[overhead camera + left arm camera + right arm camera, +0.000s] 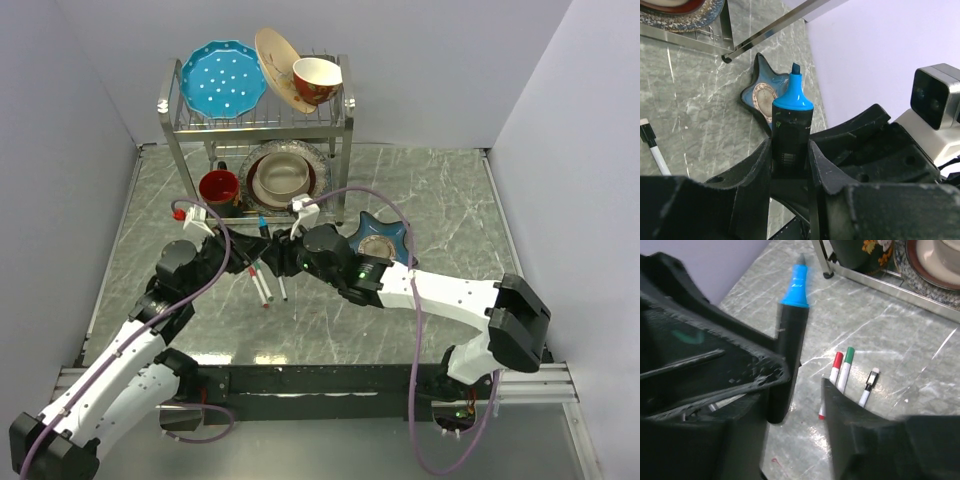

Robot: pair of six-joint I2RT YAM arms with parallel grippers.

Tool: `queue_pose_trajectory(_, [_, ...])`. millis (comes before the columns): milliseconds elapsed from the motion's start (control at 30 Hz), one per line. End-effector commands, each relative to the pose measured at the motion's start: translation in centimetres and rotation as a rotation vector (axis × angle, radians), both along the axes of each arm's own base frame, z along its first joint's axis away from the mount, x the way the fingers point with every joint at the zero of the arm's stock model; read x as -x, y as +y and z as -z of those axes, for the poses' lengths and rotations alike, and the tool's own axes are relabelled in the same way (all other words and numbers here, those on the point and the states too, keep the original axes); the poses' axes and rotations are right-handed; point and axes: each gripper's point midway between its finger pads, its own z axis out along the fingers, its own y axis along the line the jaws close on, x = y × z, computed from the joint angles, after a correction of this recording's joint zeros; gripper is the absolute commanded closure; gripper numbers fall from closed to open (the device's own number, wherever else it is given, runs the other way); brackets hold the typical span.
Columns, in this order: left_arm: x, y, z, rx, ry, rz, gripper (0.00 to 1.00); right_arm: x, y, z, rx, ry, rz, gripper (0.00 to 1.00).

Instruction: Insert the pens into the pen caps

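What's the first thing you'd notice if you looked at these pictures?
The dark marker with its bright blue tip, clamped in the left hand near the middle of the table. Behind it stands a metal dish rack with a spotted blue plate on top. Three thin white pens lie on the table close by.

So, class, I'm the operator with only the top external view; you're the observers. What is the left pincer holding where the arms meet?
Observer: The left pincer is clamped on a dark plastic marker with a bright blue tip, uncapped.
Operator: Is the right pincer gripping it too?
Observer: No, the right pincer is open around the marker.
Operator: And the other pens?
Observer: Red-ended pen, green-ended pen, black-ended pen, all slim and white.
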Motion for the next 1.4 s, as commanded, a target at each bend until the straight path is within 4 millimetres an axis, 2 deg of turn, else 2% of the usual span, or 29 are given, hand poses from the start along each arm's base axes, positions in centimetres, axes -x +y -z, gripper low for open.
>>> queue_pose_trajectory(0, [1.1,-0.7,-2.9,0.064,-0.047,0.057,0.99,-1.2,0.8,-3.1,-0.068,-0.057,0.040,0.63])
queue_pose_trajectory(33, [1.2,-0.7,-3.0,0.065,-0.052,0.059,0.99,-1.2,0.7,-3.3,-0.077,-0.061,0.040,0.84])
queue_pose_trajectory(100, [1.2,-0.6,-3.0,0.057,-0.051,0.055,0.93,-0.9,0.6,-3.4,-0.094,-0.071,0.032,1.00])
queue_pose_trajectory(133, [1.3,-0.6,-3.1,0.043,-0.065,0.059,0.87,-0.5,0.4,-3.9,-0.112,-0.081,0.018,1.00])
queue_pose_trajectory(167, [1.4,-0.5,-3.4,0.036,-0.084,0.063,0.74,-0.1,0.2,-3.5,-0.114,-0.073,0.004,1.00])
queue_pose_trajectory(200, [1.5,-0.5,-3.7,0.015,-0.120,0.072,0.68,0.8,0.3,-4.3,-0.143,-0.074,-0.042,1.00])
queue_pose_trajectory(233, [1.8,-0.6,-4.3,0.011,-0.160,0.089,0.56,1.3,0.2,-4.5,-0.154,-0.072,-0.064,1.00])
queue_pose_trajectory(267, [2.0,-0.6,-4.6,0.005,-0.188,0.098,0.51,2.0,0.0,-3.7,-0.155,-0.051,-0.086,1.00])
queue_pose_trajectory(300, [2.4,-0.6,-5.4,-0.009,-0.245,0.113,0.48,2.7,-0.3,-5.0,-0.199,-0.061,-0.111,1.00])
queue_pose_trajectory(333, [2.9,-0.8,-6.2,-0.004,-0.292,0.137,0.44,3.8,-0.3,-5.3,-0.221,-0.056,-0.161,1.00])
queue_pose_trajectory(367, [3.2,-0.7,-6.6,-0.004,-0.318,0.145,0.43,4.7,-0.6,-4.6,-0.232,-0.031,-0.189,1.00])
queue_pose_trajectory(400, [3.6,-0.6,-7.5,-0.005,-0.367,0.148,0.42,5.3,-1.0,-5.9,-0.275,-0.045,-0.210,1.00])
queue_pose_trajectory(533, [4.8,-0.6,-9.1,0.006,-0.462,0.182,0.41,8.0,-2.0,-7.2,-0.355,-0.046,-0.310,1.00])
queue_pose_trajectory(600, [5.2,-0.7,-9.6,0.011,-0.488,0.197,0.42,8.9,-2.5,-8.7,-0.410,-0.055,-0.338,1.00])
queue_pose_trajectory(700, [6.2,-1.2,-10.3,0.036,-0.534,0.248,0.44,9.9,-2.6,-9.7,-0.456,-0.045,-0.384,1.00])
queue_pose_trajectory(867, [7.8,-1.6,-10.9,0.086,-0.585,0.319,0.46,10.9,-2.7,-11.1,-0.516,-0.036,-0.424,1.00])
queue_pose_trajectory(1000, [9.0,-1.7,-11.3,0.114,-0.631,0.361,0.49,11.1,-2.2,-11.4,-0.535,-0.023,-0.448,1.00])
queue_pose_trajectory(1100, [9.7,-1.9,-11.3,0.119,-0.660,0.396,0.65,11.1,-1.9,-11.4,-0.545,-0.018,-0.458,1.00])
queue_pose_trajectory(1133, [9.9,-2.0,-11.3,0.119,-0.666,0.413,0.83,11.3,-1.8,-11.5,-0.543,-0.018,-0.469,1.00])
queue_pose_trajectory(1167, [10.0,-2.1,-11.3,0.116,-0.669,0.419,0.89,11.3,-1.6,-11.1,-0.531,-0.015,-0.477,0.99])
queue_pose_trajectory(1233, [10.3,-2.2,-11.4,0.113,-0.674,0.440,0.99,11.6,-1.4,-10.8,-0.513,-0.013,-0.506,0.91])
queue_pose_trajectory(1267, [10.3,-2.3,-11.4,0.109,-0.675,0.445,0.99,11.8,-1.4,-10.6,-0.501,-0.006,-0.519,0.82])
queue_pose_trajectory(1333, [10.7,-2.4,-11.8,0.103,-0.690,0.467,0.99,12.1,-1.6,-10.5,-0.491,-0.004,-0.554,0.71])
queue_pose_trajectory(1367, [11.0,-2.5,-11.5,0.087,-0.687,0.490,0.99,12.1,-1.9,-10.6,-0.491,-0.004,-0.559,0.59])
